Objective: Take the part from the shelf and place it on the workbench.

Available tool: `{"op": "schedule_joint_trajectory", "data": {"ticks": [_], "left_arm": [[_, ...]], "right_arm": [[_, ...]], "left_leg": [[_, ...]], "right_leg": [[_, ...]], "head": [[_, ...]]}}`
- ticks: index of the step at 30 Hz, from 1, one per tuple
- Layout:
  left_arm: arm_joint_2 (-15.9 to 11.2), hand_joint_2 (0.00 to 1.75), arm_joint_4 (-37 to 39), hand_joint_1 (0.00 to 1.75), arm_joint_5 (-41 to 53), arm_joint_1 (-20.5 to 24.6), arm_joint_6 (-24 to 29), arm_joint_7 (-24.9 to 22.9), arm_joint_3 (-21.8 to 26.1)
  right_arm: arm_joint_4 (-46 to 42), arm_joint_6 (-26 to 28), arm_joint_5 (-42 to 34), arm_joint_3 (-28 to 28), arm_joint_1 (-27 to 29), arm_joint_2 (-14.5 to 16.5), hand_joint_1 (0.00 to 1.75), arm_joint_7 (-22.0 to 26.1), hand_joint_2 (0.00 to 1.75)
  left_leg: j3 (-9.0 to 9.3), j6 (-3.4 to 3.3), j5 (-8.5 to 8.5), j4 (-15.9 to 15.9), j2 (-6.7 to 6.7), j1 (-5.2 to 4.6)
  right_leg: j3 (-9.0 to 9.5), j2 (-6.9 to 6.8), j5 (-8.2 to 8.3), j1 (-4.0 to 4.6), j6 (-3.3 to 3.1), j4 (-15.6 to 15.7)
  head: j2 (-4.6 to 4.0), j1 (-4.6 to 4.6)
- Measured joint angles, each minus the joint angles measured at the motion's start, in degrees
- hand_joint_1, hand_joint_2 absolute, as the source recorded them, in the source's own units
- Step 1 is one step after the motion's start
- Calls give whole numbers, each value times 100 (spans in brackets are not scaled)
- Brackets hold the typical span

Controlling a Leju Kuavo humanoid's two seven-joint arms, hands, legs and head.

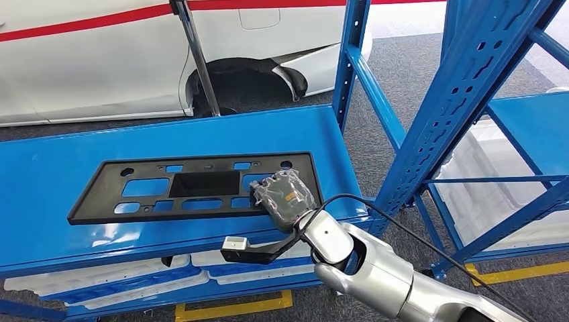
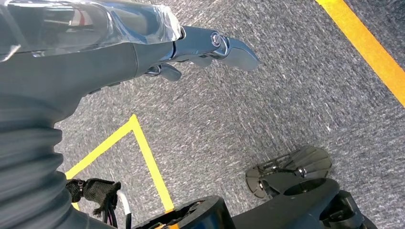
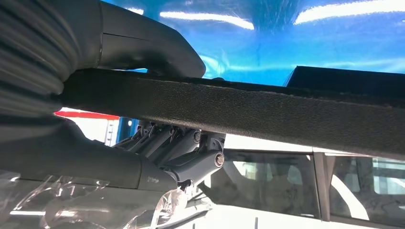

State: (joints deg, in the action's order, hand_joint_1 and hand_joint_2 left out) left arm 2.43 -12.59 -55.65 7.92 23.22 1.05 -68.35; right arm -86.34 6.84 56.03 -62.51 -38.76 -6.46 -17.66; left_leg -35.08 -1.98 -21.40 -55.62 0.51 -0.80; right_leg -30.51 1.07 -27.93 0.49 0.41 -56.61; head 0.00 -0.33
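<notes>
The part [image 1: 204, 183] is a long flat black plastic panel with several cut-outs, held just above a blue metal top [image 1: 60, 161]. My right hand [image 1: 285, 196], wrapped in clear plastic, grips the panel's near right corner. In the right wrist view the panel's edge [image 3: 267, 112] runs between the thumb [image 3: 143, 45] on one face and the fingers [image 3: 176, 152] on the other. My left hand [image 2: 119, 43] hangs over grey carpet with its fingers apart and nothing in it.
Blue rack uprights [image 1: 456, 114] stand just right of the blue top. White foam trays lie on the level below it [image 1: 100, 278] and on the rack shelf to the right [image 1: 496, 174]. A white car [image 1: 100, 60] stands behind. Yellow lines [image 1: 235, 310] mark the floor.
</notes>
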Motion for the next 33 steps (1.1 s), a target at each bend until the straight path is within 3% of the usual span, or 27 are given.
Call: {"op": "schedule_joint_trajectory", "data": {"ticks": [17, 23, 25, 27, 30, 31, 32, 33], "left_arm": [[0, 175, 0, 0, 88, 18, -28, -54, 0], [-1, 175, 0, 0, 107, 27, -46, -76, 0], [2, 175, -1, 0, 109, 33, -55, -85, -1], [3, 175, -1, 0, 109, 39, -63, -88, -2], [2, 175, 0, 0, 109, 41, -82, -100, -4], [2, 175, 0, 0, 109, 41, -87, -105, -5], [2, 175, 0, 0, 109, 42, -91, -108, -7], [2, 175, 0, 0, 109, 45, -93, -109, -8]], "right_arm": [[-408, -259, 714, -123, 6, -135, 175, -96, 175], [-459, -264, 599, -125, 60, -157, 175, -96, 175], [-490, -257, 541, -123, 79, -166, 175, -95, 175], [-515, -246, 472, -120, 93, -180, 175, -92, 175], [-528, -237, 380, -119, 132, -211, 175, -91, 175], [-528, -236, 353, -119, 156, -226, 175, -91, 175], [-528, -236, 328, -119, 178, -242, 175, -89, 175], [-528, -234, 302, -119, 194, -256, 175, -86, 175]], "left_leg": [[-7, -9, -10, -12, 0, -20], [-12, -65, -28, -31, 0, -40], [25, -99, 16, 42, -10, -8], [78, -130, 70, 151, -30, 53], [85, -130, 97, 185, -47, 117], [78, -114, 105, 184, -48, 142], [68, -89, 115, 180, -49, 176], [53, -49, 125, 170, -48, 217]], "right_leg": [[-1, 0, -1, -8, 3, 3], [3, 0, 2, -32, 36, 13], [14, -2, -12, -25, 73, 14], [-73, -14, -217, -17, 133, -219], [-514, -26, -731, -90, 255, -1206], [-611, -31, -766, -130, 301, -1415], [-616, -39, -693, -172, 352, -1429], [-509, -53, -521, -218, 409, -1212]], "head": [[0, 1], [0, 0], [0, 1], [0, 4], [0, 8], [0, 9], [0, 9], [0, 9]]}}
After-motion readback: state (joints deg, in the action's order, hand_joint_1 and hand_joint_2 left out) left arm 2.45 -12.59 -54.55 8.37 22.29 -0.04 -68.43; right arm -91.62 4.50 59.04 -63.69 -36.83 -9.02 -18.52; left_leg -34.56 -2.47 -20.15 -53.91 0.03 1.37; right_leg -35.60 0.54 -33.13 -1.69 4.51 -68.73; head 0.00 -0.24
